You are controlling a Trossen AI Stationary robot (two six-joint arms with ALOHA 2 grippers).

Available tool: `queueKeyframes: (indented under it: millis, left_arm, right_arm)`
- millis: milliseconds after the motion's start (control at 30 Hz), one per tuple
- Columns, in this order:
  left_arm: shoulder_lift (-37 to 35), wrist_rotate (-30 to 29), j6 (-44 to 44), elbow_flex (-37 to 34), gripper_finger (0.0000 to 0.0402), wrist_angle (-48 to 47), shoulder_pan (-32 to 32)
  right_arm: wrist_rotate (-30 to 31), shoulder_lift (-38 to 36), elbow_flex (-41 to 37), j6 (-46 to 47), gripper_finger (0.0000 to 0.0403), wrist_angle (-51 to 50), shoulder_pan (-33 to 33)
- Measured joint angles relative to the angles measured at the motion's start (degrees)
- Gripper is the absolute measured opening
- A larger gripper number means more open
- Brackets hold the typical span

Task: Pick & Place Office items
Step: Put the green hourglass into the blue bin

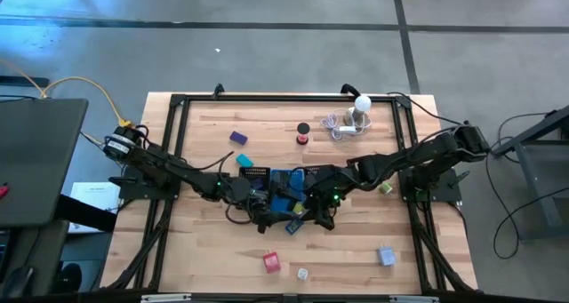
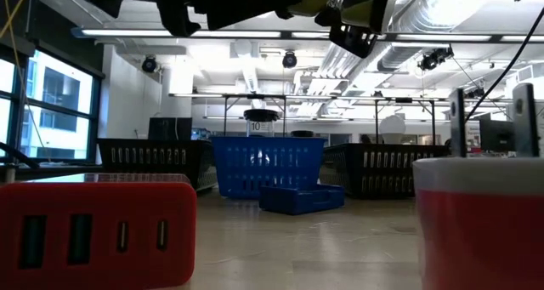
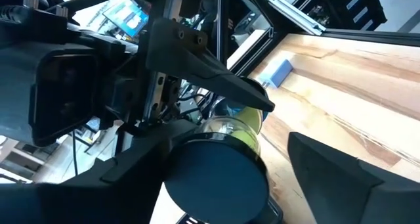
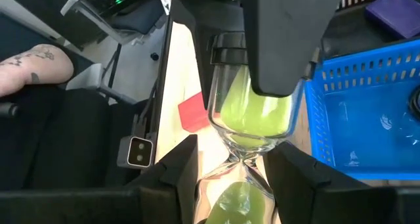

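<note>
A glass hourglass with green sand and black end caps (image 4: 252,112) is held in the air over the table's middle, and it also shows in the low view (image 2: 340,5). My right gripper (image 4: 233,165) is part open around it. My left gripper (image 3: 282,122) has its fingers on either side of the hourglass's other bulb (image 3: 239,129). I cannot tell whether they touch the glass. Both grippers meet above the blue tray (image 1: 286,180). Around the table lie a purple block (image 1: 238,138), a teal block (image 1: 244,159), a red spool (image 1: 303,139), a red block (image 1: 271,263) and a grey-blue block (image 1: 386,254). My right gripper has the hourglass between its two fingers (image 4: 184,178) at the bulb just past the narrow waist (image 4: 233,198). The fingers lie across the hourglass. It is lifted clear of the table and the tray, with its other bulb and cap reaching out beyond the fingertips.
A black mesh tray (image 1: 256,173) stands beside the blue tray. The white bulb with its coiled cable (image 1: 356,115) lies at the far edge. A small olive thing (image 1: 385,187) lies under the right arm. A person's tattooed forearm (image 4: 33,66) shows beyond the table.
</note>
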Motion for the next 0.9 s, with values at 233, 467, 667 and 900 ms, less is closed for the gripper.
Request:
queueKeyframes:
  millis: [233,467,667,900]
  left_arm:
    - [0.0,0.1,-3.3,0.0,0.0239,-0.2,0.0]
    - [0.0,0.2,-3.0,0.1,0.021,-1.1,-0.1]
    - [0.0,0.2,-2.8,0.1,0.0232,-1.2,-0.1]
    - [0.0,0.2,-2.9,0.0,0.0201,-1.9,-0.1]
  right_arm:
    - [-0.4,0.0,0.0,0.1,0.014,-0.2,0.0]
    - [-0.3,0.0,0.0,0.2,0.0127,-0.1,-0.1]
    - [-0.5,0.1,0.0,-0.7,0.0083,0.0,0.0]
    - [-0.7,0.1,-0.1,-1.0,0.0072,-0.2,0.0]
